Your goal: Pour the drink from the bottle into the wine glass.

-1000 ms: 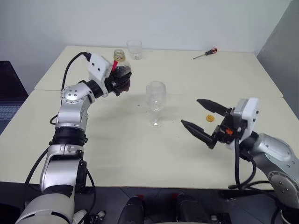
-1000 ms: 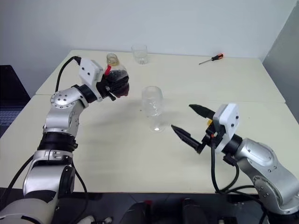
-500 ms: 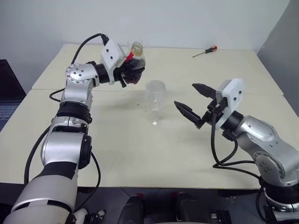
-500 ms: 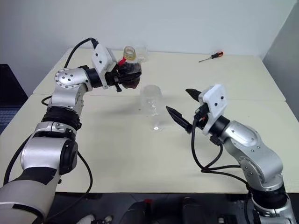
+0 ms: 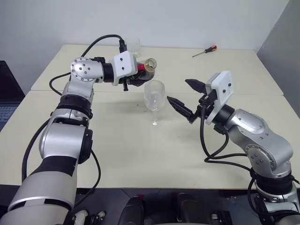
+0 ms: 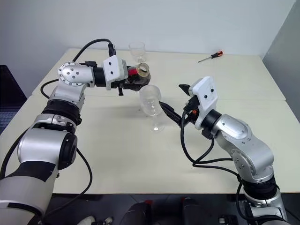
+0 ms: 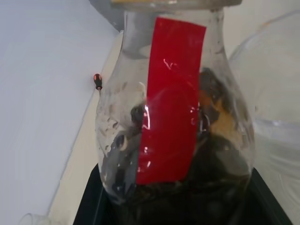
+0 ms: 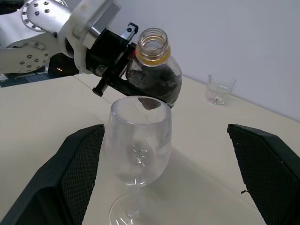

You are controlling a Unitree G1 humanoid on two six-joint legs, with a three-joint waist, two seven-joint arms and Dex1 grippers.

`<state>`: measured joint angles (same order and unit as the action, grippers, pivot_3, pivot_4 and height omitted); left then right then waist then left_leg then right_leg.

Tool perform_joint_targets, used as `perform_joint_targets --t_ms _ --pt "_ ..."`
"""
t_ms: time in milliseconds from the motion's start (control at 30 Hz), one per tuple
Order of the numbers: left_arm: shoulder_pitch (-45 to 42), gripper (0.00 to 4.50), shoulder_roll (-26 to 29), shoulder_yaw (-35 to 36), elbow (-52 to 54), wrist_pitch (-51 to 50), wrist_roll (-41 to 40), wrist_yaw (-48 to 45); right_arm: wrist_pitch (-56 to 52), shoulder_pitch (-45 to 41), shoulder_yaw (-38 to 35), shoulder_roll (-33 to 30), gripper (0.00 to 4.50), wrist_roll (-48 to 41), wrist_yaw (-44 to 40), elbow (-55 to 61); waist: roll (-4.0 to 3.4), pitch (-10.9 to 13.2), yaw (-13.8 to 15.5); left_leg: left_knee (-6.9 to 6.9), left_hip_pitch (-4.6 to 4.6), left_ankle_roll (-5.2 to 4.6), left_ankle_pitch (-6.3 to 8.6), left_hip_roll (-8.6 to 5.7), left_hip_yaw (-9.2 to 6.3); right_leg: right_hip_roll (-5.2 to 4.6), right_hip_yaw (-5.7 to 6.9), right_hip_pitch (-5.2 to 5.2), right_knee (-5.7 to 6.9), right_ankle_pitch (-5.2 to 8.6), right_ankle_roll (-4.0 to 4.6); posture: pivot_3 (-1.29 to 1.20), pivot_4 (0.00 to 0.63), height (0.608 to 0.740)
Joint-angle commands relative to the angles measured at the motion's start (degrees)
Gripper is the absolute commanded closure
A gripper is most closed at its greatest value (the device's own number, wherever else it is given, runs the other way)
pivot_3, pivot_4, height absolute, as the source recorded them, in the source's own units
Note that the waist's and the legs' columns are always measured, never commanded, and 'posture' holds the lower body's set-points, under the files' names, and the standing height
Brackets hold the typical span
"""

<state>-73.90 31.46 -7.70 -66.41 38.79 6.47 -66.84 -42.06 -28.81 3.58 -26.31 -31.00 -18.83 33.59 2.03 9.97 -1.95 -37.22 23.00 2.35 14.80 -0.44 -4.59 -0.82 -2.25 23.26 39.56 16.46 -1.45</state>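
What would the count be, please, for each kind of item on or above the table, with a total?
Bottle: 1
Wine glass: 1
Tumbler: 1
Screwdriver: 1
Cap: 1
Total: 5

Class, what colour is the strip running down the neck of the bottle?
Red. The strip on the clear bottle shows best in the left wrist view.

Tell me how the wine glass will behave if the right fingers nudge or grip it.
The wine glass probably tips easily: a tall bowl on a thin stem over a small round foot. It looks empty, so likely light and quick to slide on the smooth table. Thin clear walls suggest it is fragile, so the open right gripper should close gently.
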Motion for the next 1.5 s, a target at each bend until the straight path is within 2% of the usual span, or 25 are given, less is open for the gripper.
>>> perform_joint_targets --t_ms 33,567,1100,1500 --pt "-2.75 2.97 2.73 -0.5 -0.39 5.21 2.04 1.57 0.58 -1.47 -0.23 0.22 0.0 0.84 -0.67 0.67 0.0 0.0 -0.02 0.0 0.0 0.0 0.0 0.0 0.0 0.0 0.0 0.01 0.0 0.0 0.0 0.0 0.15 0.74" --pt "-6.68 2.97 3.9 -3.44 -4.42 10.87 10.34 10.3 1.38 -1.09 -0.07 2.41 0.0 4.1 -1.53 -0.39 0.0 0.0 0.0 -0.07 0.03 0.0 0.0 -0.02 0.0 0.0 0.03 0.01 0.07 0.0 0.0 0.0 0.15 0.74" --pt "-9.64 2.97 4.88 -9.43 -6.07 16.29 19.19 18.85 1.28 -0.84 -0.29 2.63 0.0 4.4 -1.71 0.48 0.0 0.0 -0.01 -0.07 0.03 0.0 0.0 -0.02 0.03 0.0 0.05 0.02 0.09 0.0 -0.01 0.0 0.15 0.74" --pt "-11.37 2.97 5.67 -12.19 -6.46 18.62 22.97 22.65 2.14 -1.05 -0.31 3.18 0.0 5.53 -2.46 -0.43 0.0 0.0 -0.03 -0.08 0.03 0.0 0.0 -0.03 0.07 0.0 0.05 0.02 0.11 0.0 -0.01 0.0 0.15 0.74"
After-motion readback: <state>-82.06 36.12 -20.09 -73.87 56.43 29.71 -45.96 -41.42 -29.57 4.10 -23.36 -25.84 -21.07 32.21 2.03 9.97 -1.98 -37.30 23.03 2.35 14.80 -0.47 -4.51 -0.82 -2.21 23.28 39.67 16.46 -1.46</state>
